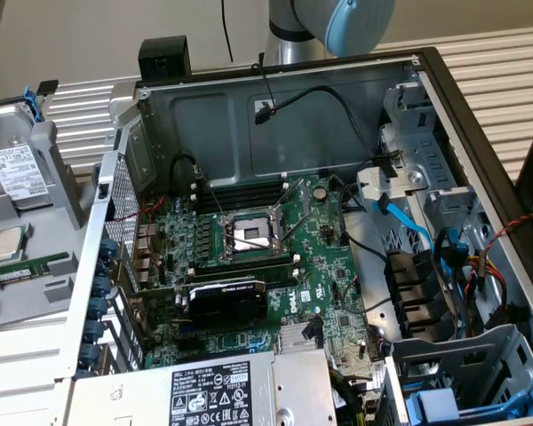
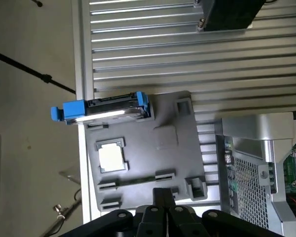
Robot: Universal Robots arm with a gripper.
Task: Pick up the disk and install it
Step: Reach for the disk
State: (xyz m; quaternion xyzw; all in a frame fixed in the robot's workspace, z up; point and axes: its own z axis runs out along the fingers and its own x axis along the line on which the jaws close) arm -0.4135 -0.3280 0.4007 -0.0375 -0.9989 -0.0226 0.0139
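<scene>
Hanging over the near edge of a grey holder tray (image 2: 173, 148) in the wrist view, the gripper (image 2: 164, 193) has its 2 jaws pressed together, with no gap and nothing between them. Beyond the tips, a small square silver processor chip (image 2: 111, 157) sits flat in its own recess of the tray. Farther on, at the tray's far edge, the disk (image 2: 106, 109) stands on its long side in a slot, seen edge-on. Its blue carrier frame (image 2: 69, 111) sticks out past the tray's rim. The gripper is well apart from the disk.

In the exterior view, the nearest thing is the power supply (image 1: 222, 395) with its printed label, at the bottom centre of the frame. At the lower right, a drive cage (image 1: 480, 373) holds another blue-framed part (image 1: 444, 406). Behind the power supply comes a black expansion card (image 1: 226, 297). Next is the green motherboard (image 1: 329, 275), with its open processor socket (image 1: 253, 235) at the centre of the frame. A blue cable (image 1: 409, 222) runs down the exterior view's right side of the open computer case (image 1: 293, 115).

On the exterior view's left, outside the case, the tray carries a green memory stick (image 1: 31, 268) and the chip at the middle left. The disk (image 1: 18, 169) is at the upper left, leaning upright with its white barcode label facing the camera. At the top centre, farthest back, part of the robot arm (image 1: 338, 22) shows behind the case.
</scene>
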